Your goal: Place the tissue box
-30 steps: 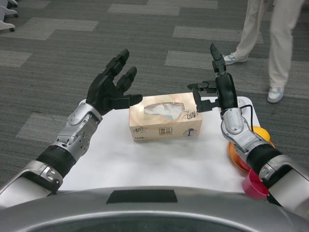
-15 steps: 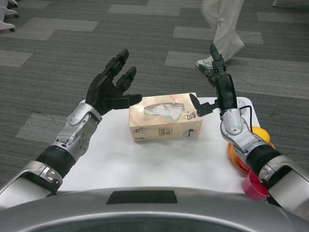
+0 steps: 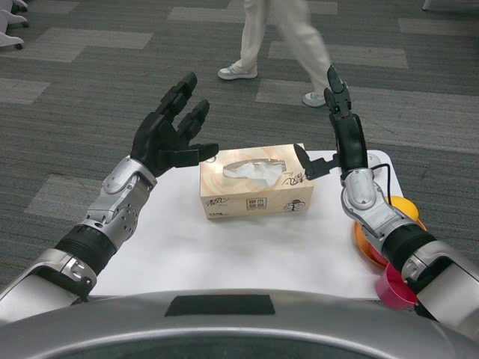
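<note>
Nearest on the right: a red cup (image 3: 394, 286) at the table's (image 3: 224, 254) front-right corner, partly hidden by the right forearm. Just behind it an orange plate (image 3: 363, 238) with something yellow (image 3: 406, 206) on it, mostly covered by the arm, so I couldn't tell what it was. A black cable (image 3: 383, 176) ran along the right edge near the far corner.

Bare white table lay in front of the box and on its left side. The right side was tight: cup, plate and cable all sat along that edge.

Tissue box (image 3: 256, 181) stood flat on the far-centre part of the table, opening up with a tissue showing, long axis left-right across the view, printed long side facing the robot. Its back edge was close to the table's far edge.

Left hand (image 3: 171, 133) was raised just left of the box, fingers spread and holding nothing, thumb tip close to the box's top-left corner; contact not clear. Right hand (image 3: 338, 138) was upright at the box's right end, fingers straight up, empty, thumb pointing at the top-right corner, touching or nearly so.

Beyond the table, grey carpet tiles, and a person's legs (image 3: 284, 41) in light trousers, well apart from the table.
</note>
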